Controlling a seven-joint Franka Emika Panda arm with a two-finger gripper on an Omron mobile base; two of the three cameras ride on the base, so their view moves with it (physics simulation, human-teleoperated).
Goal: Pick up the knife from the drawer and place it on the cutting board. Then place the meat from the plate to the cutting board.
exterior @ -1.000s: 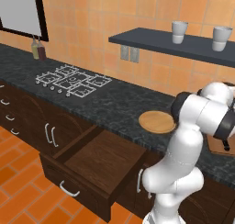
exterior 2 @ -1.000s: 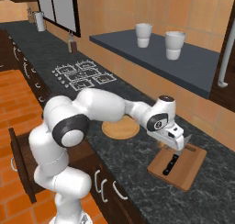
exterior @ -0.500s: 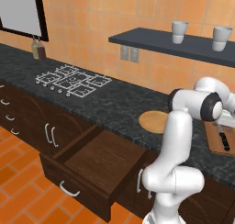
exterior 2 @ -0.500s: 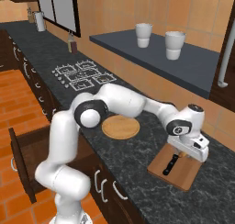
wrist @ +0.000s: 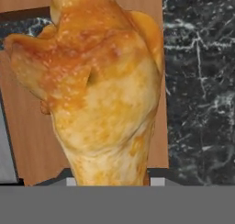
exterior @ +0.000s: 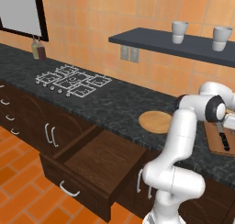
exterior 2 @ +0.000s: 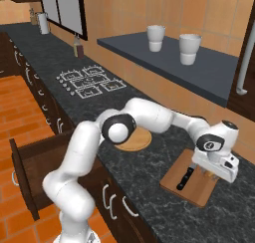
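Note:
My gripper [exterior 2: 214, 172] is shut on the meat [wrist: 101, 94], a golden-brown chunk that hangs just above the right part of the cutting board [exterior 2: 191, 183]. In the hand view the meat covers most of the picture, with the reddish board [wrist: 27, 136] under it. The knife [exterior 2: 185, 178] lies on the board's left part, black handle towards the front, just left of my hand. It also lies on the board [exterior: 215, 142] in the left base view, as the knife [exterior: 223, 139]. The round tan plate [exterior: 155, 122] sits bare on the counter left of the board. The drawer [exterior: 98, 165] stands pulled open below.
Dark speckled counter [wrist: 202, 81] lies right beside the board. A hob [exterior: 73, 80] sits further left. A wall shelf [exterior 2: 199, 70] with two white cups hangs above the board. My arm reaches across over the plate [exterior 2: 137, 141].
The arm has shifted a little further right above the cutting board, carrying the meat. The knife and plate have stayed where they were.

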